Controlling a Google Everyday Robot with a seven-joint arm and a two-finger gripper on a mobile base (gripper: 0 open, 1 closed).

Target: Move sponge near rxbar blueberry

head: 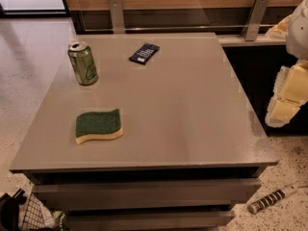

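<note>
The sponge (98,126) lies flat at front left, well apart from the rxbar blueberry (144,53) at the back. Your gripper (287,97) hangs beyond the table's (192,109) right edge; it is open. Descend squarely over the sponge.

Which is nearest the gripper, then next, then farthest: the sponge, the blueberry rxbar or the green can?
The gripper hangs beside the table, off its right edge.
1. rxbar blueberry, back middle.
2. sponge, front left.
3. green can, back left; barely farther than the sponge.
</note>
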